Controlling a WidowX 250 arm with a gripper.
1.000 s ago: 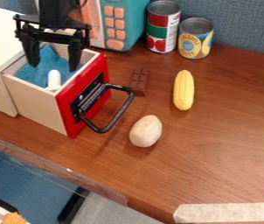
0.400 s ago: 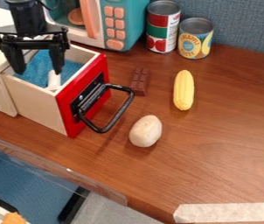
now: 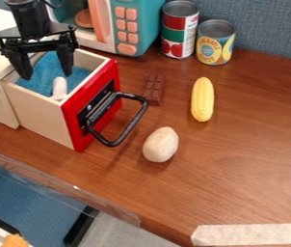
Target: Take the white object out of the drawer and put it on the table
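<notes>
The white round-ended cylinder [image 3: 59, 88] is exposed by the pulled-out drawer [image 3: 42, 114]; the gripper [image 3: 47, 75] is held above, fingers spread, presumably for straddling it.

We saw brown, wood-grained table [image 3: 238, 178] with a soft sheen, beneath a cream, matt-sided, box-shaped drawer [image 3: 38, 114] with a smooth red front. Inside, rough blue cloth [image 3: 43, 76] met a smooth white cylindrical object [image 3: 59, 87]; behind, we noted a metal-topped, red-and-green cylindrical can [image 3: 175, 34], its label glossy.
</notes>
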